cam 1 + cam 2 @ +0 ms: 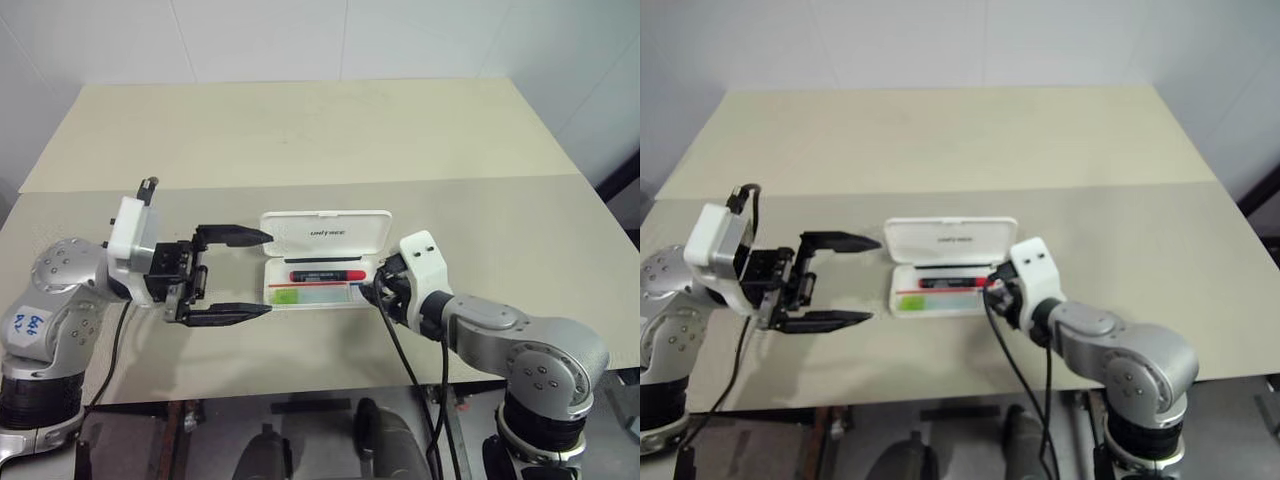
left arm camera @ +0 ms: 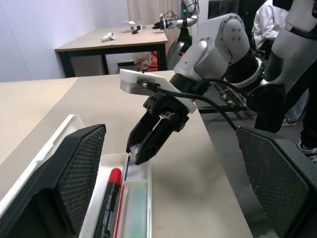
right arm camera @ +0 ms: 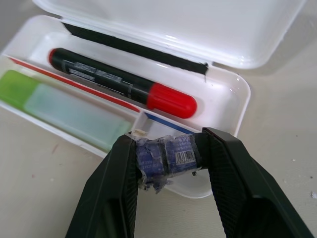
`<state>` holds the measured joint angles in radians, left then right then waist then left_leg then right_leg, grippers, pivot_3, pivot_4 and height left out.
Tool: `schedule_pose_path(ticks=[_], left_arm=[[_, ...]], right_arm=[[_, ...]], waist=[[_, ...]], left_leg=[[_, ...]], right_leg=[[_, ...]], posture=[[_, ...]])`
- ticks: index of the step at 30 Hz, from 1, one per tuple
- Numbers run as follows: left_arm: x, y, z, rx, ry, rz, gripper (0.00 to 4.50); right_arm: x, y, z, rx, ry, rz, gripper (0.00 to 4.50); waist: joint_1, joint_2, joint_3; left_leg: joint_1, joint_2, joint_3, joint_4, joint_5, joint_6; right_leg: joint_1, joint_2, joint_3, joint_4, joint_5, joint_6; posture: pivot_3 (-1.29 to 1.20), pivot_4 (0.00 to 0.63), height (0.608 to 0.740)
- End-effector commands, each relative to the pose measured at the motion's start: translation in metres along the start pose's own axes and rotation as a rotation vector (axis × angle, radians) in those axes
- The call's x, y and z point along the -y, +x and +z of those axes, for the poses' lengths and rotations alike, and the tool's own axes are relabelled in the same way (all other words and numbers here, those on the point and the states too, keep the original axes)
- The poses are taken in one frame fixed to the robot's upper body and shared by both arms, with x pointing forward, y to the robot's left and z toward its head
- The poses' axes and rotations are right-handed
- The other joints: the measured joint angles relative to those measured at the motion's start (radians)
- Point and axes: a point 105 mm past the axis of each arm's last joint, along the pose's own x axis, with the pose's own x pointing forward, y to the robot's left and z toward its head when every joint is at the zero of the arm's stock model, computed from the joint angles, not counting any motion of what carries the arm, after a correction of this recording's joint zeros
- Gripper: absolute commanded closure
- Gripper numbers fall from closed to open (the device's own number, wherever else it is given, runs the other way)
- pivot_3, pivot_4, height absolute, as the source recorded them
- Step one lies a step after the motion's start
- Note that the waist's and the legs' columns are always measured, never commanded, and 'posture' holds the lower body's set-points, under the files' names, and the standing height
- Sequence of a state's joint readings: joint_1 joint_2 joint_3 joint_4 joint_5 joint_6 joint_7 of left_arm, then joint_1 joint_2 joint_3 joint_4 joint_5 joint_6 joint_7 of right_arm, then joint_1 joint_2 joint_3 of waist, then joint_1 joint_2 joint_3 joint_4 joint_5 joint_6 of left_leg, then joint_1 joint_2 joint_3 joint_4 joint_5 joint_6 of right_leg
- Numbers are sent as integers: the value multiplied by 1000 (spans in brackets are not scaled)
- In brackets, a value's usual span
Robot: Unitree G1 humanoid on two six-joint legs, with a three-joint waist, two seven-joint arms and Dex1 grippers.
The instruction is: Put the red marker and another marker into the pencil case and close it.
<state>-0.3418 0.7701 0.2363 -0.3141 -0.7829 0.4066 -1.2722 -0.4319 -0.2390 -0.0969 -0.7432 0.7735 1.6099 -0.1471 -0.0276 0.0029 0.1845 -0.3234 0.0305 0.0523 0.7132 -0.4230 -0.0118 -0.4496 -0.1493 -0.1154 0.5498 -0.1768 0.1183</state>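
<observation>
The white pencil case (image 1: pixel 325 232) lies open mid-table, its lid tipped back. Inside, the red marker (image 3: pixel 124 84) lies along the hinge side, and another marker, a light-green highlighter (image 3: pixel 64 106), lies in the front compartment. My right gripper (image 1: pixel 372 292) is at the case's right end, just over the rim, shut on a small blue labelled piece (image 3: pixel 168 157). A thin blue line runs along a divider inside the case in the left wrist view. My left gripper (image 1: pixel 268 273) hovers left of the case, pointing at it, open wide and holding nothing.
A thin red strip (image 3: pixel 74 82) runs between the marker and the highlighter. The beige table (image 1: pixel 300 140) stretches far behind the case. Its front edge (image 1: pixel 300 385) is close below both arms. Another table and a seated person (image 2: pixel 270 20) show beyond the right side.
</observation>
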Motion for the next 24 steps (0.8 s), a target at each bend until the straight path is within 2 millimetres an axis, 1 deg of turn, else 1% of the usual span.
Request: schedule_pose_path(ticks=[1,3,9,12,18,20,22,23,24], left_arm=[[6,-6,11,-22,38,-14,0],[8,-13,12,-49,35,4,0],[22,-35,11,-138,1,60,0],[25,-39,10,-166,2,74,0],[23,-43,10,-188,28,101,0],[22,-42,10,-186,34,106,0],[21,-42,11,-183,40,110,0],[20,-42,11,-181,42,111,0],[20,-42,11,-180,46,113,0]], right_arm=[[-2,-3,9,35,-10,4,2825],[-2,-3,10,35,-11,5,2825],[-2,-2,8,21,-1,11,2825],[-1,-1,8,13,6,11,2825],[-1,1,7,-5,13,24,2825],[0,2,6,-18,7,24,2119],[1,2,7,-24,3,21,1570],[1,2,7,-25,3,20,1136],[1,3,7,-25,3,19,825]], waist=[[0,0,0],[0,0,0],[-2,1,0],[2,1,0],[0,1,0],[0,1,0],[-1,1,0],[-1,1,0],[-1,1,0]], left_leg=[[0,0,0,0,0,0],[0,0,0,0,0,0],[0,0,2,-4,0,0],[0,0,2,-5,0,-1],[1,0,3,-7,0,0],[2,0,4,-9,0,-1],[2,0,5,-10,0,-1],[2,0,7,-11,0,-1],[2,0,8,-12,0,-1]], right_leg=[[0,0,0,0,0,0],[0,0,0,0,0,0],[-3,0,0,0,-1,-1],[-4,0,0,0,-2,-3],[-4,0,0,0,-2,-3],[-4,0,0,0,-2,-3],[-5,0,0,0,-2,-3],[-6,0,0,0,-2,-3],[-6,0,0,0,-2,-3]], posture=[[0,150,740],[0,150,740],[0,150,740],[0,150,740],[0,150,740],[0,150,740],[0,150,740],[0,150,740],[0,150,740]])
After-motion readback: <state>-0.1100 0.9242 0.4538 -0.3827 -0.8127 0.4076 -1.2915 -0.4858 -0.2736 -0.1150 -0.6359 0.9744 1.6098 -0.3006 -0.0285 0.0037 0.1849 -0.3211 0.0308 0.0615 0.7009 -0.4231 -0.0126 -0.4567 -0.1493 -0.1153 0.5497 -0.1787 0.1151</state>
